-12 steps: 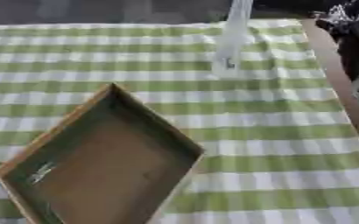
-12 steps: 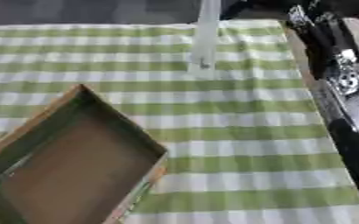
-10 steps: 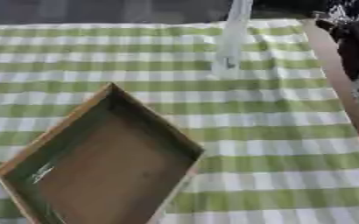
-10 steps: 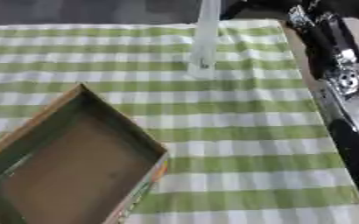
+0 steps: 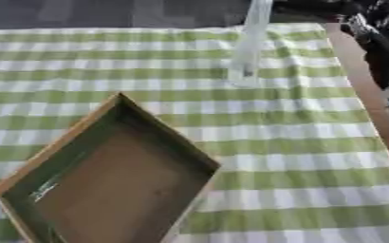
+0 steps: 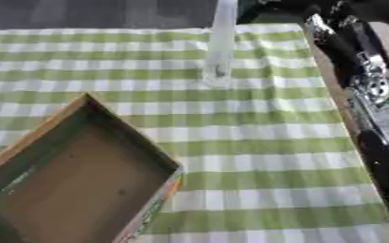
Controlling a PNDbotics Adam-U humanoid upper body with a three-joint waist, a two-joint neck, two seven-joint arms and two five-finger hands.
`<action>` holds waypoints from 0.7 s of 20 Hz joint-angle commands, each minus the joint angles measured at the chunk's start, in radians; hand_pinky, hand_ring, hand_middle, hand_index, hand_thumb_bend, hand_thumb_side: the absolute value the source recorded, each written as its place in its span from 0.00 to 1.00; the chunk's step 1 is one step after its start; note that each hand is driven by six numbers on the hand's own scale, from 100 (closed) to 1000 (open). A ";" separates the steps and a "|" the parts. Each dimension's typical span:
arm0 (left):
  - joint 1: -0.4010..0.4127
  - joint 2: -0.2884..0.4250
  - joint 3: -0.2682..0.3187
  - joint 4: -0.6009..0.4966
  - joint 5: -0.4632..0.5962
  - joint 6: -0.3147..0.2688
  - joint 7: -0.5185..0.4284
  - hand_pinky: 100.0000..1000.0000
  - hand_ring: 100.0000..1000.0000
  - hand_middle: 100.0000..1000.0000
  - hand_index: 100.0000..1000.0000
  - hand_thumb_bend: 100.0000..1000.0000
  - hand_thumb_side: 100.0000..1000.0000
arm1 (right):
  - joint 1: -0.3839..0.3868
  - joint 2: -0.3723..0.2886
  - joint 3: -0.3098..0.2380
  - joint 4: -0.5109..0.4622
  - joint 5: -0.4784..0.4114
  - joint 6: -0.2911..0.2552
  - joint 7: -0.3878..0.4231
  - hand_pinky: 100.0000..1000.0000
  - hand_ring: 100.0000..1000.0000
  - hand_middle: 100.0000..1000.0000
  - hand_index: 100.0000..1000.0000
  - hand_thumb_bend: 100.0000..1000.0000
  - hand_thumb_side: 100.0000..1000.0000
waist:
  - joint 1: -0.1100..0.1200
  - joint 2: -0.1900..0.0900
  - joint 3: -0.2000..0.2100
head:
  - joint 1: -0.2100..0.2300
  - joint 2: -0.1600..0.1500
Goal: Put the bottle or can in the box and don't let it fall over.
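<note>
— Where's the bottle (image 5: pixel 249 47) sitting right now?

— It's standing upright on the green-and-white checked cloth (image 5: pixel 297 142), toward the far edge of the table (image 5: pixel 360 90), right of the middle. It's tall, slim and clear, and its top is running out of the picture.

— And the box (image 5: pixel 106 180)?

— It's lying open at the near left corner, turned diamond-wise, one corner pointing toward the bottle but well apart from it. Green inner walls, brown cardboard floor, nothing lying inside it.

— Is a hand holding the bottle?

— The right arm (image 6: pixel 356 66) is coming in along the right edge, black with silver joints, and the right hand (image 6: pixel 273 10) is showing as a dark mass at the far right corner, well to the right of the bottle. I can't tell how its fingers are lying, but they're not touching the bottle.

— The other hand?

— It isn't showing in either view.
</note>
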 commanded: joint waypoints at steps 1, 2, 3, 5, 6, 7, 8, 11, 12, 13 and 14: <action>-0.003 0.031 0.004 -0.012 -0.003 -0.001 -0.002 1.00 0.55 0.76 0.76 0.09 0.83 | -0.013 -0.042 -0.015 -0.018 0.020 0.013 0.029 0.94 1.00 1.00 1.00 0.00 0.27 | 0.002 -0.017 -0.002 | -0.006 -0.030; -0.003 0.031 0.004 -0.012 -0.003 -0.001 -0.001 1.00 0.55 0.76 0.76 0.09 0.83 | -0.013 -0.042 -0.015 -0.018 0.024 0.019 0.035 0.94 1.00 1.00 1.00 0.00 0.24 | 0.002 -0.019 -0.003 | -0.006 -0.032; -0.003 0.031 0.004 -0.012 -0.002 -0.001 -0.001 1.00 0.55 0.76 0.76 0.09 0.83 | -0.014 -0.043 -0.015 -0.019 0.029 0.026 0.040 0.94 1.00 1.00 1.00 0.00 0.23 | 0.003 -0.021 -0.004 | -0.005 -0.034; -0.002 0.030 0.004 -0.012 -0.002 -0.001 -0.002 1.00 0.55 0.76 0.76 0.09 0.83 | -0.015 -0.044 -0.015 -0.021 0.038 0.038 0.047 0.94 1.00 1.00 1.00 0.00 0.19 | 0.005 -0.023 -0.005 | -0.004 -0.036; -0.002 0.030 0.004 -0.012 -0.001 -0.002 -0.002 1.00 0.55 0.76 0.76 0.09 0.83 | -0.016 -0.044 -0.014 -0.022 0.043 0.043 0.050 0.94 1.00 1.00 1.00 0.00 0.18 | 0.005 -0.024 -0.005 | -0.004 -0.038; -0.002 0.030 0.004 -0.012 -0.001 -0.002 -0.002 1.00 0.55 0.76 0.76 0.09 0.83 | -0.017 -0.045 -0.013 -0.024 0.047 0.048 0.052 0.94 1.00 1.00 1.00 0.00 0.17 | 0.006 -0.025 -0.005 | -0.004 -0.040; -0.001 0.030 0.004 -0.012 -0.001 -0.002 -0.002 1.00 0.56 0.76 0.76 0.09 0.83 | -0.017 -0.045 -0.012 -0.026 0.052 0.052 0.054 0.94 1.00 1.00 1.00 0.00 0.17 | 0.006 -0.025 -0.005 | -0.004 -0.042; -0.002 0.030 0.004 -0.012 0.000 -0.002 -0.003 1.00 0.56 0.76 0.76 0.09 0.83 | -0.023 -0.048 -0.007 -0.033 0.063 0.063 0.057 0.95 1.00 1.00 1.00 0.00 0.16 | 0.007 -0.026 -0.004 | -0.004 -0.051; -0.002 0.030 0.004 -0.012 0.000 -0.002 -0.003 1.00 0.56 0.76 0.76 0.09 0.83 | -0.025 -0.049 -0.005 -0.036 0.067 0.066 0.058 0.95 1.00 1.00 1.00 0.00 0.15 | 0.007 -0.026 -0.004 | -0.005 -0.055; -0.001 0.030 0.003 -0.012 0.000 -0.002 -0.003 1.00 0.56 0.76 0.76 0.09 0.83 | -0.028 -0.049 -0.003 -0.038 0.070 0.069 0.058 0.95 1.00 1.00 1.00 0.00 0.15 | 0.007 -0.026 -0.003 | -0.007 -0.060; -0.001 0.030 0.003 -0.011 0.000 -0.001 -0.004 1.00 0.56 0.76 0.76 0.09 0.83 | -0.031 -0.050 0.000 -0.040 0.073 0.072 0.060 0.95 1.00 1.00 1.00 0.00 0.13 | 0.007 -0.025 -0.003 | -0.010 -0.065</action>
